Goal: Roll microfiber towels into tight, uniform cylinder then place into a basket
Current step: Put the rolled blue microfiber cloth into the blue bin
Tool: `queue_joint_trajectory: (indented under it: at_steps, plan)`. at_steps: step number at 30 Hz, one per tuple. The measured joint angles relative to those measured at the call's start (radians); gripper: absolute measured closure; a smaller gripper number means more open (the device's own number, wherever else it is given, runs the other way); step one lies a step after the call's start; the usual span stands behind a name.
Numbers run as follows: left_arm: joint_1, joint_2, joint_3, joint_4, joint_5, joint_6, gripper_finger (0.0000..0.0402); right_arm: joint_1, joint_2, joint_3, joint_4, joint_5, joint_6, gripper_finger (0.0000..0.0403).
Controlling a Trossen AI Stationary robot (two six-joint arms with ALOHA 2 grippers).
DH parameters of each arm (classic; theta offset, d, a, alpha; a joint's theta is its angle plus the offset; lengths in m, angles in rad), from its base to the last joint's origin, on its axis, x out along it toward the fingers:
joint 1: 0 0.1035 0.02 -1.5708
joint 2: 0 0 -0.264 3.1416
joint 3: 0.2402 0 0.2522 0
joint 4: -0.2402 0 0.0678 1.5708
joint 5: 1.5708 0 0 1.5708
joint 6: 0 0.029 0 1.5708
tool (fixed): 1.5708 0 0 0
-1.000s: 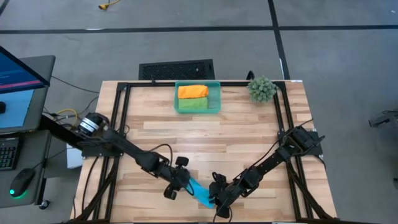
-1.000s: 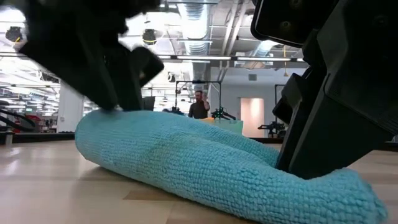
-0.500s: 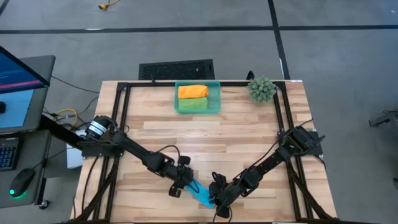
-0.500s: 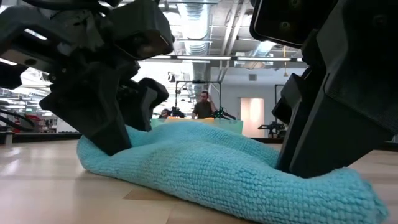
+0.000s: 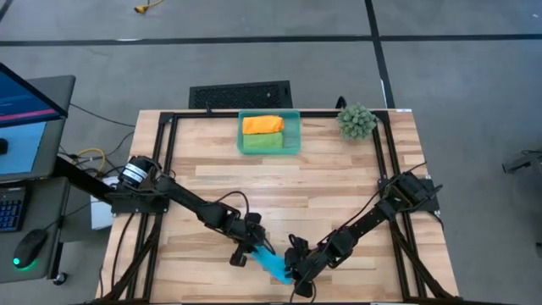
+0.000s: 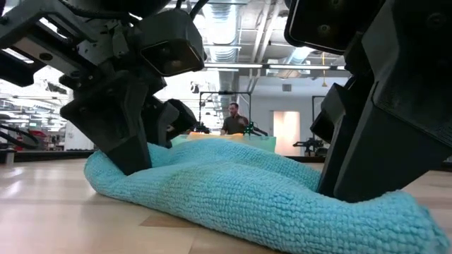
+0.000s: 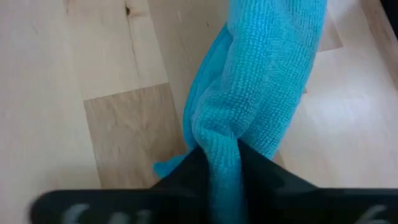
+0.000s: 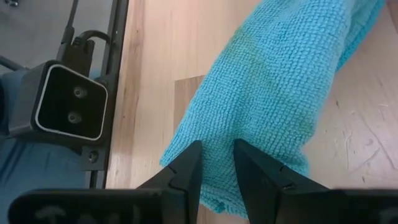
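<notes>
- While both arms meet at the near edge of the surface (image 5: 339, 182), I see the blue towel (image 5: 273, 264) lying between them as a loose, partly rolled bundle on the wood.
- My left gripper (image 5: 252, 251) is at the towel's left end, its fingers (image 7: 186, 171) clamped on a raised fold of the cloth.
- My right gripper (image 5: 292, 269) is at the towel's right end, fingers (image 8: 186, 165) pressed down onto the cloth with a narrow gap between them; they pinch a ridge of it.
- From table height, the towel (image 6: 247, 190) bulges up in the middle and sits flat on the surface, with the two grippers at either end.
- At the far edge, the basket (image 5: 293, 127) holds the orange towel (image 5: 262, 124) and the green towel (image 5: 262, 142), side by side.
- Right of the basket stands a spiky green plant ball (image 5: 356, 121).
- Far behind, a person (image 6: 234, 120) stands in the room.
</notes>
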Motion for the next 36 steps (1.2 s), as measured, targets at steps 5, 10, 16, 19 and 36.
queue_joint_trajectory:
  at_steps: [5,10,16,19,36]
  plan:
    - [0.0,0.0,-0.001,-0.001,0.004,-0.022,0.0388,-0.005,0.0,0.0,0.001,-0.003,0.064,0.0282]
    - [0.0,0.0,-0.001,-0.001,0.004,-0.061,0.0383,-0.013,0.0,0.0,0.01,-0.013,0.065,0.0254]
    - [-0.001,0.0,-0.002,-0.002,0.004,-0.135,0.0391,-0.022,-0.01,0.0,0.01,-0.022,-0.003,0.0198]
    - [-0.002,0.0,-0.002,-0.002,-0.007,-0.165,0.0387,-0.038,-0.033,-0.003,-0.011,-0.045,-0.007,0.0187]
    - [-0.007,0.0,-0.003,0.003,-0.05,-0.411,0.0385,-0.018,-0.228,-0.002,-0.266,0.158,0.023,0.0207]
